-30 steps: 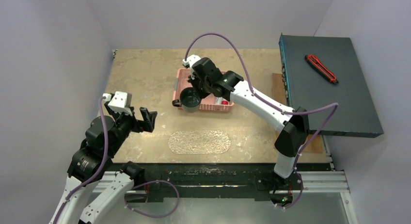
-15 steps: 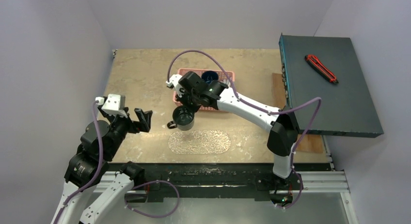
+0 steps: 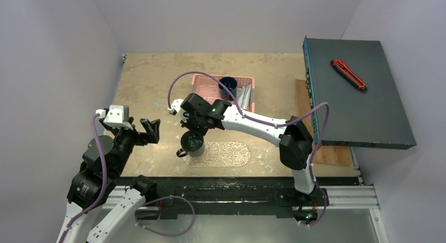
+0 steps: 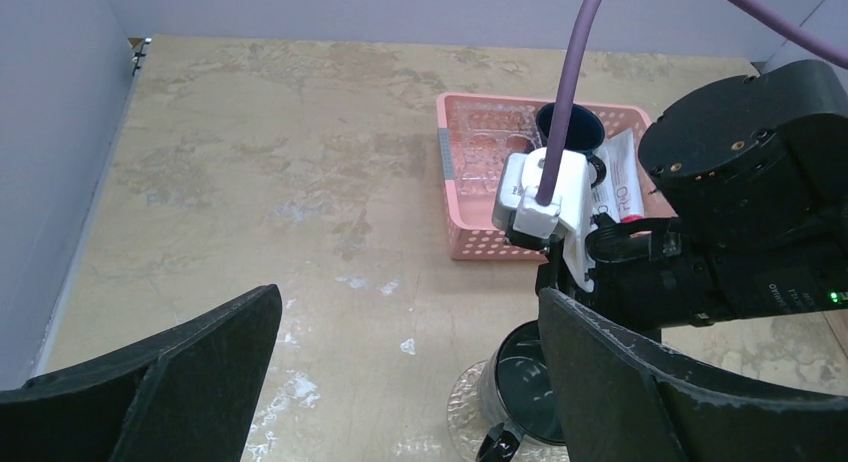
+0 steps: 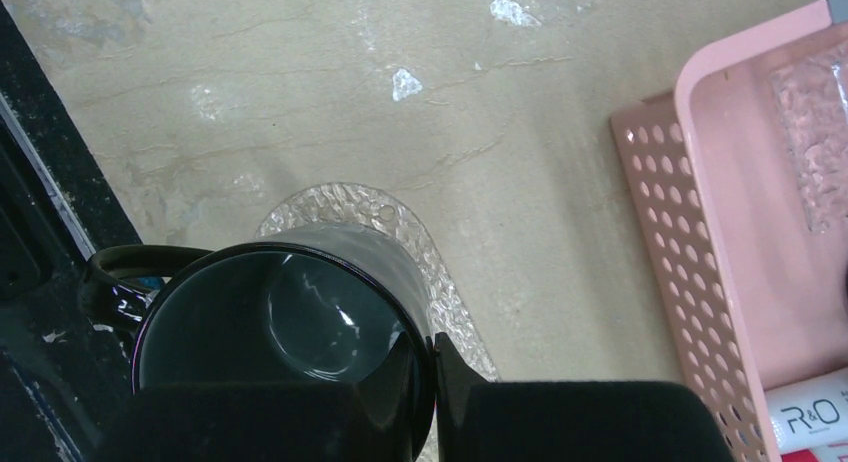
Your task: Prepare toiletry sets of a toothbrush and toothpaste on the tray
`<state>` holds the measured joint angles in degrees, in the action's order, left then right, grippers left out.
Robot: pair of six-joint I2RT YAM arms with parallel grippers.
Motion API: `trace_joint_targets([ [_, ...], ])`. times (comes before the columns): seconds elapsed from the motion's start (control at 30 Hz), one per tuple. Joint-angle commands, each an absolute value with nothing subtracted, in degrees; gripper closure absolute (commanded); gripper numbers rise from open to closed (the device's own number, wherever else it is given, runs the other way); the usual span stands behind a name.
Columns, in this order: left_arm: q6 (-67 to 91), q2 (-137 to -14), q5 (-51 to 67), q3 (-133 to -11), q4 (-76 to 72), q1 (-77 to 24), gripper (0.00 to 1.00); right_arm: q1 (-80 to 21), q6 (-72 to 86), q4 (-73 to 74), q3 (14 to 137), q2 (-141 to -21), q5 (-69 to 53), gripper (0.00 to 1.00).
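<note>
The see-through embossed tray (image 3: 226, 154) lies near the table's front edge. My right gripper (image 5: 432, 348) is shut on the rim of a dark mug (image 3: 192, 144), one finger inside and one outside. The mug stands upright at the tray's left end (image 5: 330, 204); I cannot tell whether it rests on it. Toothpaste tubes (image 3: 245, 93) lie in the pink basket (image 3: 209, 84), and one white tube (image 5: 812, 418) shows at the basket's edge. No toothbrush can be made out. My left gripper (image 3: 151, 130) is open and empty, left of the mug (image 4: 525, 387).
A second dark mug (image 3: 227, 83) stands in the basket's far side. A dark flat box (image 3: 363, 111) with a red cutter (image 3: 348, 74) on it overhangs the table's right side, above a wooden board (image 3: 332, 156). Walls close in on the left and the back.
My right arm has carried the mug out of the basket, toward the front and left, down to the tray's left end. My left arm has drawn back slightly to the left, still open.
</note>
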<state>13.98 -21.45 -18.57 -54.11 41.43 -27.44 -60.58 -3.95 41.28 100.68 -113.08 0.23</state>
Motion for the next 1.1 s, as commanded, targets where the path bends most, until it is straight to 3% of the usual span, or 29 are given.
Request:
trace_joint_targets([
  [0.0,14.33,-21.09,-19.8,-54.62,39.92,-27.25,0.0,-61.38,-3.92,36.91,100.91,-112.94,-1.79,1.0],
  [1.07,14.15,-22.42,-18.29,-54.82,40.15,-27.25,0.0,-62.21,-2.02,31.87,97.33,-115.48,-4.16,1.0],
])
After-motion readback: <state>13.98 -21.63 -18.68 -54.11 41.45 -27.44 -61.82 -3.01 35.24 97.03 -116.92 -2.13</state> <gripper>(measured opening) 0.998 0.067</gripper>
